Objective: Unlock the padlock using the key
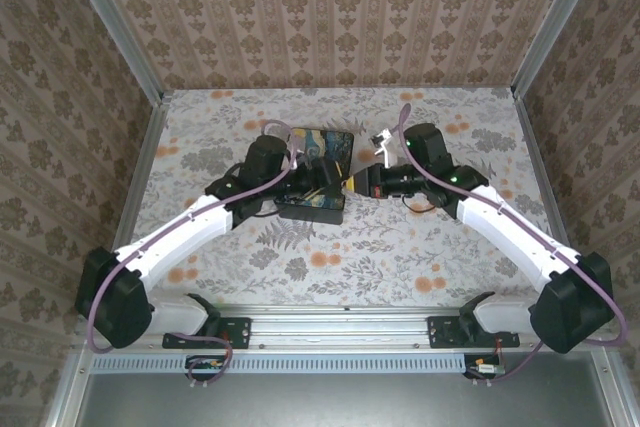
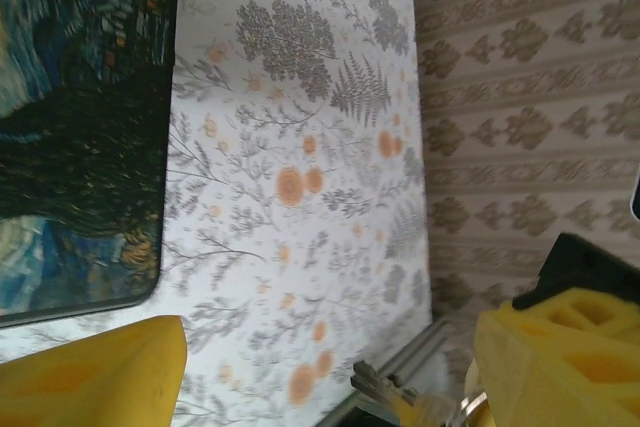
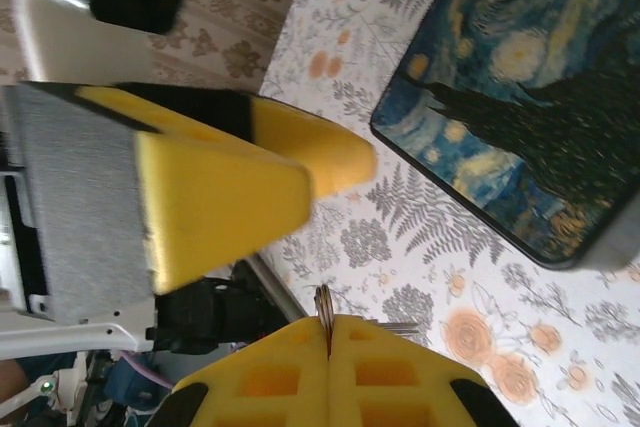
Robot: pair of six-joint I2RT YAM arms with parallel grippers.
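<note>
My right gripper point(image 3: 328, 321) is shut, its two yellow fingers pressed on a thin metal edge of the key point(image 3: 325, 303), whose blade pokes out sideways well above the floor. In the top view both grippers meet at the right edge of the black box point(image 1: 315, 175), left gripper point(image 1: 318, 187) facing right gripper point(image 1: 358, 183). My left gripper point(image 2: 330, 335) is open, fingers wide apart, and a toothed key blade point(image 2: 374, 383) with a brass-yellow piece behind it rises at the bottom between them. I cannot make out the padlock for certain.
The box's blue-and-yellow painted lid point(image 2: 70, 117) lies beneath the left gripper and also shows in the right wrist view as the lid point(image 3: 510, 97). Flower-patterned floor point(image 1: 400, 237) surrounds it. Patterned walls point(image 1: 330, 7) and metal corner rails close in the cell.
</note>
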